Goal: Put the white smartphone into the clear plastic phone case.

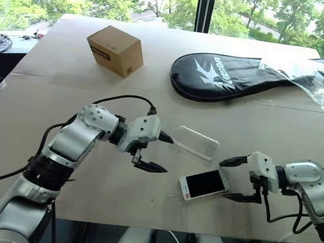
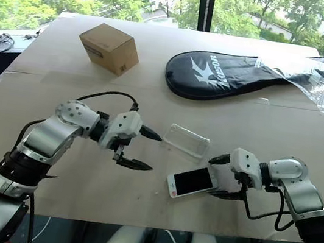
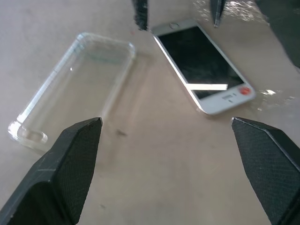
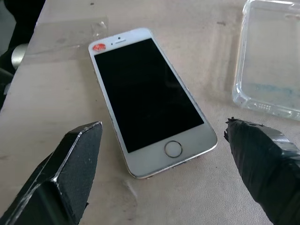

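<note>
The white smartphone [image 1: 203, 184] lies screen-up on the table [image 1: 65, 69], a small red sticker at one end, just beside the clear plastic phone case [image 1: 197, 143], not inside it. The left gripper [image 1: 161, 153] hovers and the right gripper [image 1: 234, 180] is down at the table, both with fingers spread, holding nothing. Behind, a black racket cover [image 1: 230, 77] carries white lettering, unreadable; a cardboard box [image 1: 115, 49] bears a label.

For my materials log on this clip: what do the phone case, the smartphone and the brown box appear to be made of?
The clear plastic phone case: transparent plastic, glossy; the table shows through and its edges glint. The white smartphone: a glossy, probably glass black front with a reflection streak; the white, silvery-edged body could be metal or plastic. The small box: matte brown cardboard, judging by its creased edges.
</note>
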Robot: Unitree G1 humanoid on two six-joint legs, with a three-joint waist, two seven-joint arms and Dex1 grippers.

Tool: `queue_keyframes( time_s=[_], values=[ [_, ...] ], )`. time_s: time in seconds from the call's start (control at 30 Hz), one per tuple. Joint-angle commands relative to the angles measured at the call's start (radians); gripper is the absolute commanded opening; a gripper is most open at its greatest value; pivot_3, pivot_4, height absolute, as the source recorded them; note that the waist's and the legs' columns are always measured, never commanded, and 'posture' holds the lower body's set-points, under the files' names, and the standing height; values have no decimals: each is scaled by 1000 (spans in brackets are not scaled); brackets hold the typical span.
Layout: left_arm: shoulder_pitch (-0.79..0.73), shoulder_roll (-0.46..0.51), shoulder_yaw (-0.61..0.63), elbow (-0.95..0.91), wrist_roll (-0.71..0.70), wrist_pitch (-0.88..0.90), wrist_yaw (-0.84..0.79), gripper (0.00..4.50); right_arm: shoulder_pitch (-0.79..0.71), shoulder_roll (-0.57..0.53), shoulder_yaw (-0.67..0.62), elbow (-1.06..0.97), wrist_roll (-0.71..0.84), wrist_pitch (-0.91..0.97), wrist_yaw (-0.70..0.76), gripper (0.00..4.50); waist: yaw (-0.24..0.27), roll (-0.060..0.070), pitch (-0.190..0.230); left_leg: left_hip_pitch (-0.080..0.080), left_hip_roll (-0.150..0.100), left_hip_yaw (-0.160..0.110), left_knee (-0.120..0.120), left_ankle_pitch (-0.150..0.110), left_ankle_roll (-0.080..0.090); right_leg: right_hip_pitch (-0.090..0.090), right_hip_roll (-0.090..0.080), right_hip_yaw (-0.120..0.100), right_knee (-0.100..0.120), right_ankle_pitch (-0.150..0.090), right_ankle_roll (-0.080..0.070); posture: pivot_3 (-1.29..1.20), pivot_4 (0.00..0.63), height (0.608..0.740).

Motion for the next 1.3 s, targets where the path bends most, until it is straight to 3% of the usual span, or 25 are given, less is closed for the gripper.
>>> queue_keyframes(
  time_s=[0.03, 0.23, 0.57, 0.67, 0.73, 0.9, 1.13, 1.3],
  values=[
    [49, 35, 59, -145, -60, 42, 40, 4486, -48, 14, 35, 54, -26, -89, 97, 4500, 0, 0, 0, 0, 0, 0, 0, 0, 0, 0, 0, 0, 0, 0, 0, 0, 150, 740],
    [103, 77, 87, -229, -121, 61, 50, 4486, -91, 38, 81, 135, -51, -205, 175, 4500, -4, 0, 0, 0, 0, 0, -1, 0, 0, 0, -1, 0, 0, 0, 0, 0, 150, 740],
    [101, 65, 96, -267, -188, 53, 101, 4486, -116, 37, 116, 175, -84, -124, 139, 4500, -9, 0, 0, 2, 1, 2, -1, 0, 0, 1, 0, 2, 1, 1, -1, 0, 150, 740],
    [95, 74, 81, -253, -174, 43, 104, 4500, -105, 29, 110, 174, -94, -137, 126, 3802, -6, 0, 0, 2, 1, 2, -1, 0, 0, 1, 0, 2, 1, 1, -1, 0, 150, 740],
    [93, 74, 76, -246, -176, 37, 98, 4500, -93, 22, 108, 169, -104, -140, 116, 2948, -3, 0, 0, 2, 1, 2, -1, 0, 0, 1, 0, 2, 0, 1, -1, 0, 150, 740],
    [61, 65, 63, -189, -147, 2, 103, 4500, -56, 13, 82, 147, -110, -146, 81, 2916, 4, 0, 0, 2, 1, 1, -1, 0, 0, 1, 0, 1, 0, 1, -1, 0, 150, 740],
    [-24, 24, 78, -56, -135, -21, 140, 4500, 35, -6, -50, -102, 2, -32, -19, 2916, 13, 0, 0, 0, 0, 1, -1, 0, 0, 0, 0, 0, -1, 1, -1, 0, 150, 740],
    [-73, -11, 105, 30, -152, -45, 145, 4500, 117, -9, -149, -427, 157, 250, -185, 2916, 8, 1, 0, -1, 1, 1, -1, 0, 0, -1, 0, 1, 0, 1, -1, 0, 150, 740]
  ],
)
